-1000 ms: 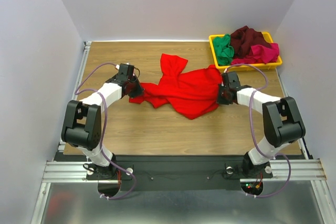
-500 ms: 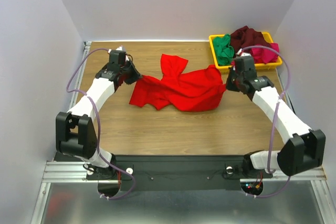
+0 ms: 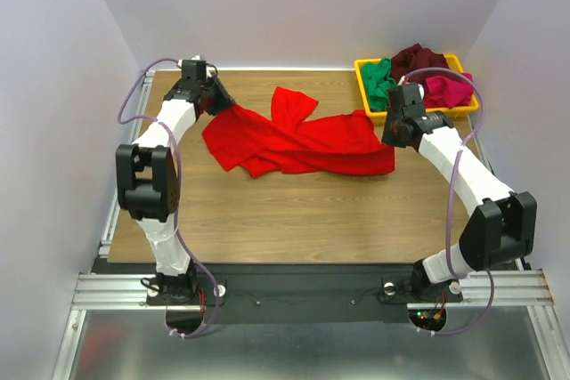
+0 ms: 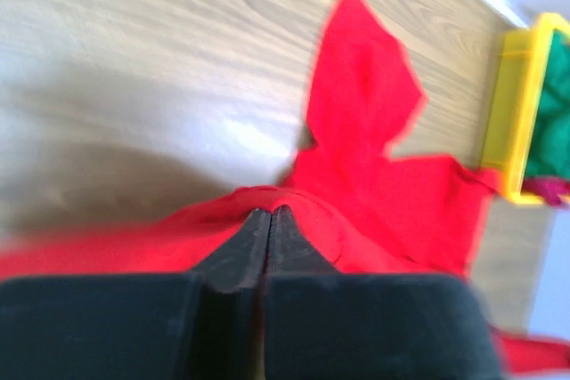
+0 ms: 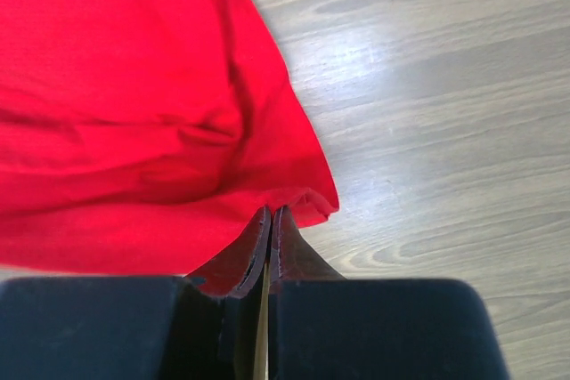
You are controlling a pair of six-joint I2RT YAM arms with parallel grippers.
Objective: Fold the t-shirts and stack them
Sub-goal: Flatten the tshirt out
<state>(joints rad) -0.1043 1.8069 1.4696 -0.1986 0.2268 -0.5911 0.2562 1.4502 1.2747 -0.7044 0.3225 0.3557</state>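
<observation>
Far to the left of the tray (image 3: pixel 362 77), the left gripper (image 3: pixel 216 100) had its fingers slightly apart on a pinch of the red shirt (image 3: pixel 303 140), the cloth humped over the tips. That bite looked thin to me. If the arms pulled wider apart, I thought the fabric might slide out on that side and the shirt would drop in a heap. Midway to the tray, a loose flap stuck out toward the back wall. Laid down as it was, it would likely fold under and leave a crease. Just in front of the tray's left corner, the right gripper (image 3: pixel 392 131) was closed tight on the shirt's hem. It sat so near the tray that a careless swing could have nudged it or snagged the pile inside.

The red shirt ran as a wrinkled band from the left gripper across to the tray's corner. It was soft and rumpled, not yet flat, and partly lifted off the table (image 3: pixel 267 211). Inside the tray the green shirt (image 3: pixel 381 82), maroon shirt (image 3: pixel 423 61) and pink shirt (image 3: pixel 448 89) lay crumpled together, unfolded.
</observation>
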